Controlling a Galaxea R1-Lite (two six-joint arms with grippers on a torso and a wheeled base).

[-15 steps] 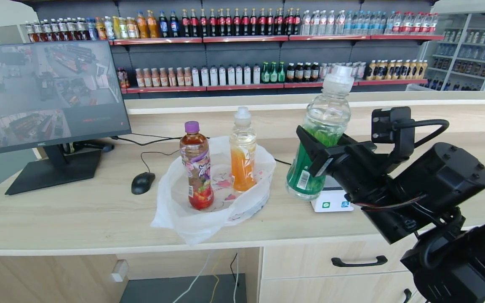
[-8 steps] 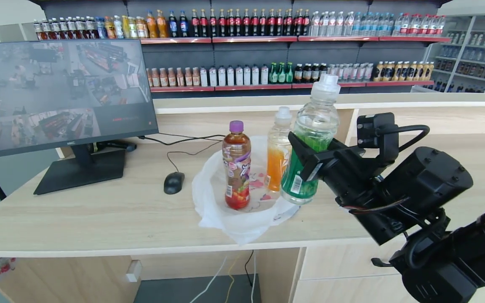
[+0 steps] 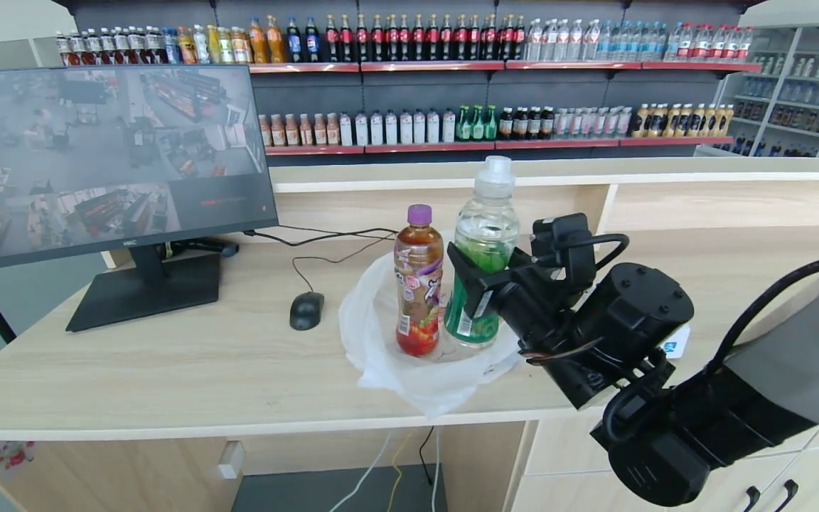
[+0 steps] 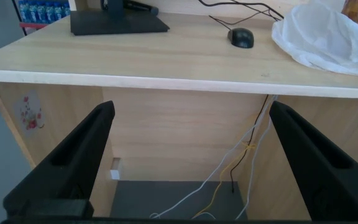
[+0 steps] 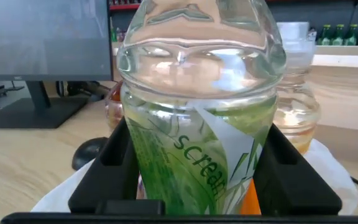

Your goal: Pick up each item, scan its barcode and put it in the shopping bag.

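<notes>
While pinched by right gripper (image 3: 482, 290), green bottle (image 3: 485, 231) beside purple-capped bottle (image 3: 418, 284), over bag (image 3: 381, 350).

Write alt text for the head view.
The right gripper holds a green-labelled bottle upright at a white shopping bag on a wooden counter, beside a purple-capped bottle. A monitor and mouse stand to the robot's left.

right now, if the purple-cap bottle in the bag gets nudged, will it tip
Likely tippy: the purple-cap bottle is tall and narrow on soft shopping bag plastic. It looks nearly full, so probably heavy; its round body may roll.
</notes>
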